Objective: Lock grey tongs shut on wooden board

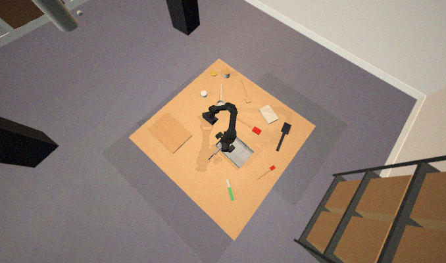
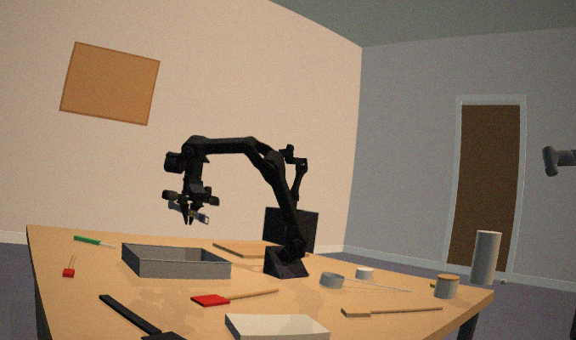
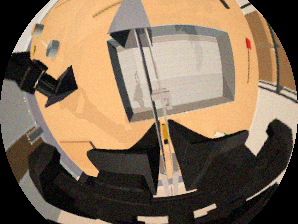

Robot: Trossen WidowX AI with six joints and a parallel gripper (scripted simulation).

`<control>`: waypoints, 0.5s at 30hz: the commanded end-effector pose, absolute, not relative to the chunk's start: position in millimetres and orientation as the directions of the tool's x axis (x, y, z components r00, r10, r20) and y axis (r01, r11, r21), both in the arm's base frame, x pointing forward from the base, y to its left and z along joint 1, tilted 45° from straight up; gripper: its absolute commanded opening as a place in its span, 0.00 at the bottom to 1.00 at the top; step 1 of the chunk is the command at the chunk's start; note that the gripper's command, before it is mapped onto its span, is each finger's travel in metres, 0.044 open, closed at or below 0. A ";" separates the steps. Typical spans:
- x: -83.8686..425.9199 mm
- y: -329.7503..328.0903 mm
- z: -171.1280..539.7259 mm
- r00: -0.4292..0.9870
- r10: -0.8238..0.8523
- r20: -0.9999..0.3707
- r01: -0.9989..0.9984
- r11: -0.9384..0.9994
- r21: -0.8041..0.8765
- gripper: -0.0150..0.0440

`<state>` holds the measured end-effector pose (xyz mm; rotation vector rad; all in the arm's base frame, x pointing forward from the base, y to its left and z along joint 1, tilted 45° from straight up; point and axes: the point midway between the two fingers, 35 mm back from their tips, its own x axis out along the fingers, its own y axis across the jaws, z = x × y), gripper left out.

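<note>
The grey tongs (image 1: 214, 154) (image 2: 202, 218) (image 3: 129, 17) hang lengthwise between my fingers, roughly level or slightly slanted, with their two arms close together. My gripper (image 2: 189, 218) (image 3: 163, 123) points down and is shut on the tongs. It holds them in the air above the roasting tin (image 1: 243, 155) (image 2: 182, 269) (image 3: 228, 65), near one end of it. One tong end reaches out past the tin's edge. I cannot tell whether the lock has caught. The wooden board (image 1: 170, 131) (image 2: 241, 249) lies flat between the tin and the table's far left corner in the top view.
A red spatula (image 1: 256, 131) (image 2: 210, 300), a black spatula (image 1: 286, 128), a white block (image 1: 268, 114), a ladle (image 2: 331, 280), a small red tool (image 1: 272, 167) and a green-handled tool (image 1: 231, 194) (image 2: 87, 240) lie around the tin and arm.
</note>
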<state>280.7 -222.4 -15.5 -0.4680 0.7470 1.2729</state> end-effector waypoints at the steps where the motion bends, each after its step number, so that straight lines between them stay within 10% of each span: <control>1: 267.6 -242.3 -31.5 0.111 0.669 -0.735 -0.946 0.298 0.128 0.00; 15: 195.6 -296.5 -100.3 0.108 0.673 -0.732 -0.831 0.465 0.304 0.00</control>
